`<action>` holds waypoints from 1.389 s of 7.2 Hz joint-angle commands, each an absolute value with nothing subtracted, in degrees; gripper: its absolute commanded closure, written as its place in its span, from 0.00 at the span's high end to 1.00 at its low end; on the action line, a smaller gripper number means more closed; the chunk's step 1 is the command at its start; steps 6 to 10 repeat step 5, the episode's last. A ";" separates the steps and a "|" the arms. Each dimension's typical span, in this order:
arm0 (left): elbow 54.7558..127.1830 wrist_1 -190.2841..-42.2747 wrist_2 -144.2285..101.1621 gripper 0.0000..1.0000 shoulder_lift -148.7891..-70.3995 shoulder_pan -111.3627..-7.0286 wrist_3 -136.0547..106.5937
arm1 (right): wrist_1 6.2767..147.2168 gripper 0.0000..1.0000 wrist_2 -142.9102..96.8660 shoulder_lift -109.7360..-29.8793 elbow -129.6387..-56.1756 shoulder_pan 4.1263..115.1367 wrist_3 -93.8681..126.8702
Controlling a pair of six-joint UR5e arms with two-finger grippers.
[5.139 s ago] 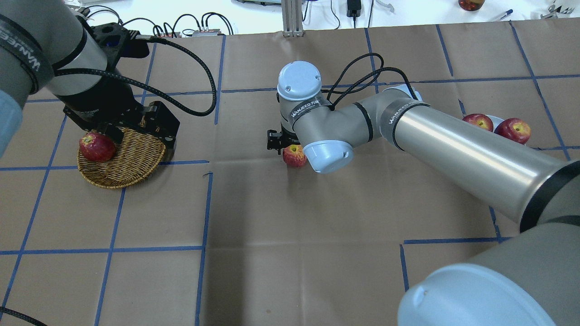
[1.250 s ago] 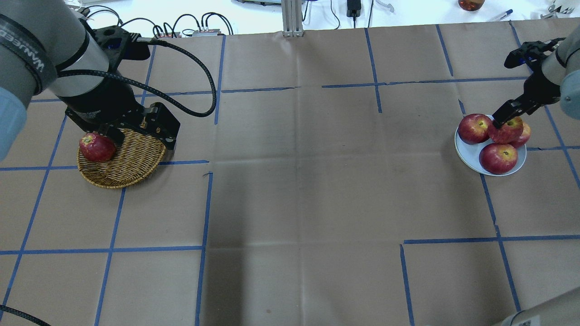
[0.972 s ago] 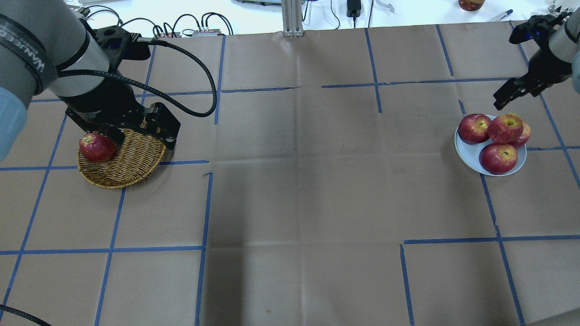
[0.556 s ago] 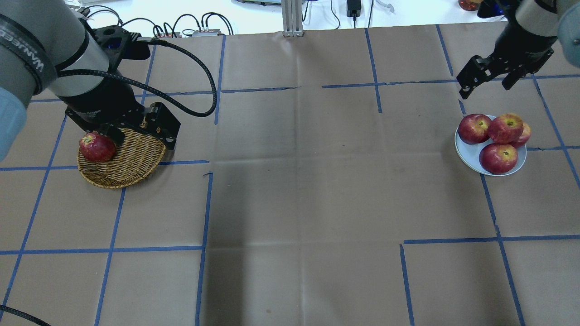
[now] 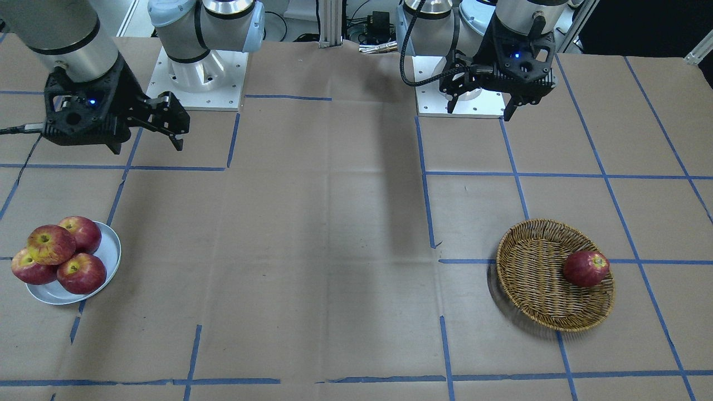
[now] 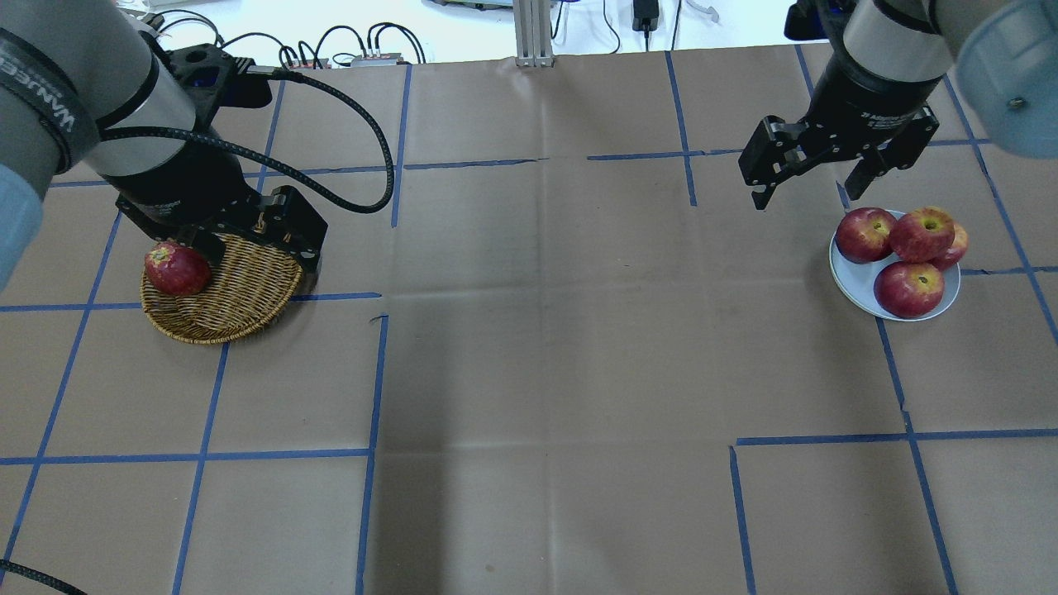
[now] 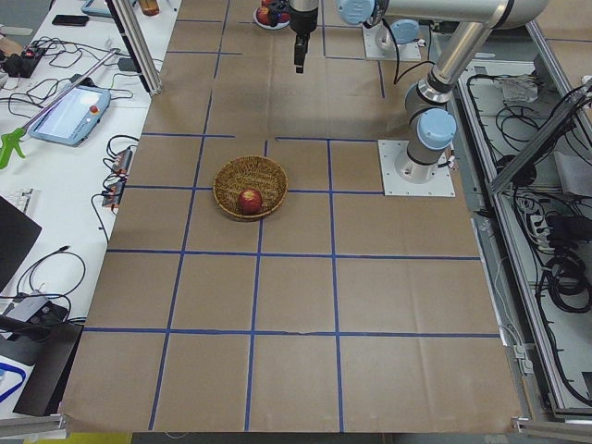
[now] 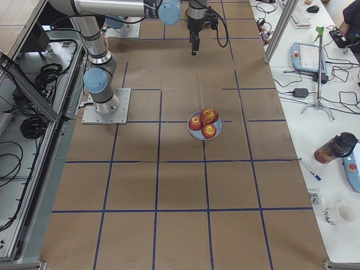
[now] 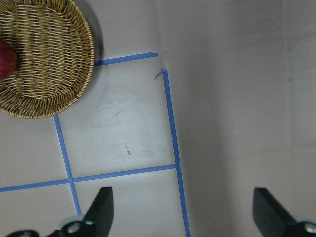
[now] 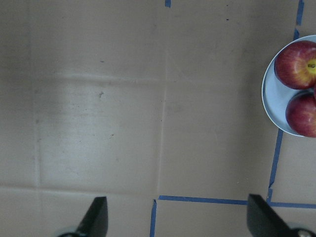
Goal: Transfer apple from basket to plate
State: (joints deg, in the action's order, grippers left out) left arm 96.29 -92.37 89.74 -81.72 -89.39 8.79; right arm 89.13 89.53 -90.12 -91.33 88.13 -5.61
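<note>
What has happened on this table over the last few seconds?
The right pincer carried the mottled apple across to the plate, set it on top of the three apples there, let go, and has lifted away, open. The left pincer, the basket and the dark red apple in it have not moved.

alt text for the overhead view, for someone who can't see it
The mottled apple tops three redder ones on the plate at right, with the right gripper open near it, holding nothing. At left, a dark apple lies in the basket, whose far edge the left arm hides.
</note>
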 commanded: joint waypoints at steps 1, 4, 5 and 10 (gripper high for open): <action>96.24 -92.37 89.74 0.99 -81.57 -89.38 8.79 | 89.30 1.00 89.82 -90.17 -91.49 89.47 -4.04; 96.06 -92.37 89.65 0.99 -81.56 -89.38 8.70 | 89.65 1.00 89.74 -90.18 -91.41 89.03 -4.22; 96.15 -92.37 89.74 0.99 -81.30 -89.38 8.79 | 89.65 1.00 89.74 -90.26 -91.41 89.03 -4.22; 96.15 -92.37 89.74 0.99 -81.30 -89.38 8.79 | 89.65 1.00 89.74 -90.26 -91.41 89.03 -4.22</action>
